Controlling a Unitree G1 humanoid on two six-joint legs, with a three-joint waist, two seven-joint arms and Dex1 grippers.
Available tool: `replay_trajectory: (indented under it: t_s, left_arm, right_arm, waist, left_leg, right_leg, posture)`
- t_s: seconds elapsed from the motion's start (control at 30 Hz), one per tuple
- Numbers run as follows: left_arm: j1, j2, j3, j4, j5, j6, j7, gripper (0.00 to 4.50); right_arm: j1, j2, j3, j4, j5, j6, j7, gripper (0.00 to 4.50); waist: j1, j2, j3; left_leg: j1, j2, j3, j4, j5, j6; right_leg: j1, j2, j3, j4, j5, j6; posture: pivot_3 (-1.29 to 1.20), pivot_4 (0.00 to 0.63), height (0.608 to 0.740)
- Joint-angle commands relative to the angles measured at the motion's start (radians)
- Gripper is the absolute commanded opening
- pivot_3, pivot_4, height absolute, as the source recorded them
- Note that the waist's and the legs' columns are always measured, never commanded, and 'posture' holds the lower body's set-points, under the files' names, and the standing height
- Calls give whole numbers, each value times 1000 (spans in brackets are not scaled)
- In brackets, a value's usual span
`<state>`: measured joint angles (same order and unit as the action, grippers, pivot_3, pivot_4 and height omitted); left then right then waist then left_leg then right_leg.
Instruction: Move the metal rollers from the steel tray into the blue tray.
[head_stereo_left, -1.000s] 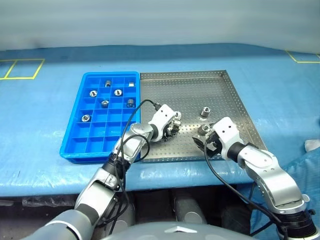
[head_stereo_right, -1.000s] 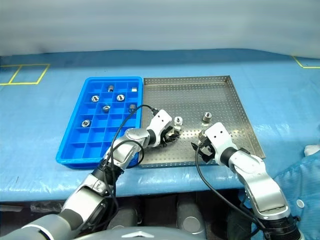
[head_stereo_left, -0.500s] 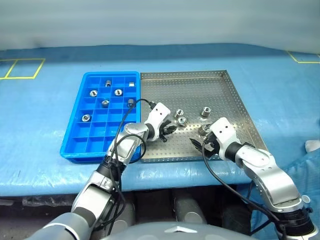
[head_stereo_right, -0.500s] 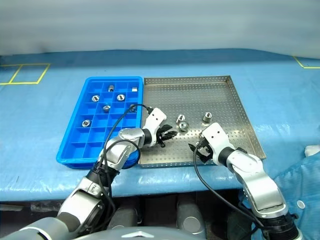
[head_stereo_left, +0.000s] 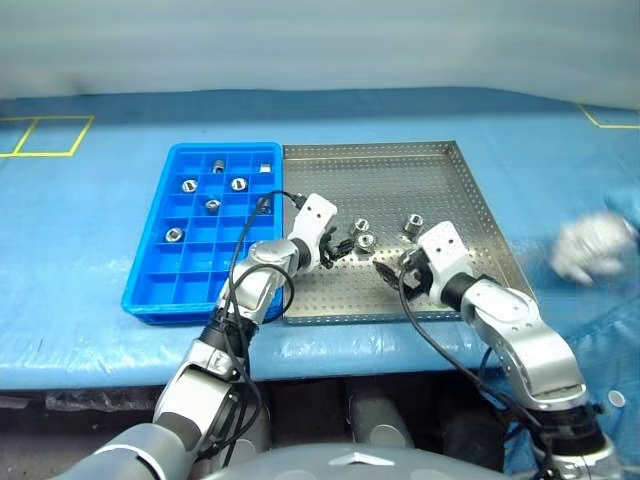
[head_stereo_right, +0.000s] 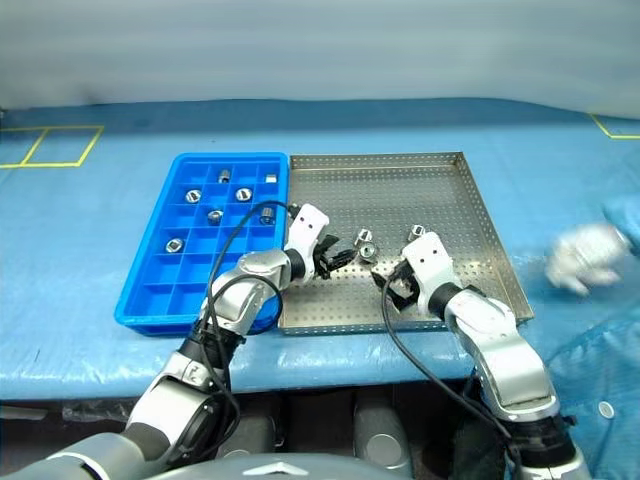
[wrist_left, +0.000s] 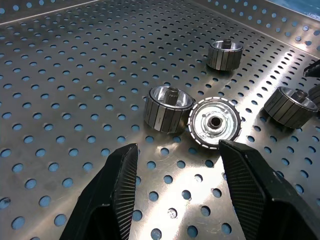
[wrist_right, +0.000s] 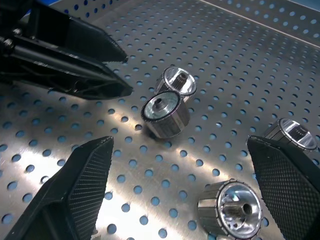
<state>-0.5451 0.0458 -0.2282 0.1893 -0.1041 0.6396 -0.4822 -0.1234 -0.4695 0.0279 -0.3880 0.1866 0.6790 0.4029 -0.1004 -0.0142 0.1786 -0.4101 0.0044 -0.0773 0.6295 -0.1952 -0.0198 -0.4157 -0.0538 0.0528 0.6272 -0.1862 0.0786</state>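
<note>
Rollers (wrist_left: 190, 117) (touching pair) before left gripper (wrist_left: 177, 187)

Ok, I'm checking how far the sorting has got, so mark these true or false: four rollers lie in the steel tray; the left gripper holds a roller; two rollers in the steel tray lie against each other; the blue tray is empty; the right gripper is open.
1. Four rollers lie in the steel tray. True.
2. The left gripper holds a roller. False: its fingers stand apart over the tray floor with nothing between them.
3. Two rollers in the steel tray lie against each other. True: the pair just ahead of the left gripper.
4. The blue tray is empty. False: several rollers sit in its far compartments.
5. The right gripper is open. True, and it holds nothing.
</note>
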Motion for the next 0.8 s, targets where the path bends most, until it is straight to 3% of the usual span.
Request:
replay_trajectory:
  t_s: [0.03,0.2,0.63,0.8]
  left_arm:
    - [0,20,34,-54,-11,-19,7,2780]
    - [35,49,60,-113,-18,-1,30,2780]
    - [90,66,54,-182,-26,29,65,2780]
    - [87,56,37,-188,-31,33,59,2822]
  right_arm:
    - [-71,26,-28,87,-14,-59,-24,4500]
    - [-148,58,8,227,-34,-91,-13,4500]
    - [-216,143,41,357,-45,-106,-10,4500]
    - [-214,151,32,362,-47,-96,-28,3239]
  waist:
    - [2,0,0]
    - [10,0,0]
    - [31,0,0]
    - [33,1,0]
  left_leg:
    - [0,0,0,0,0,0]
    - [0,0,-1,-2,0,0]
    - [2,1,-1,-2,0,0]
    - [2,1,-1,-2,0,0]
  right_leg:
    - [0,0,0,0,0,0]
    - [0,0,0,0,0,0]
    - [1,1,1,1,0,0]
    - [0,1,1,1,0,0]
  posture:
    - [-102,150,740]
    - [-39,150,740]
    - [12,150,740]
    - [-4,150,740]
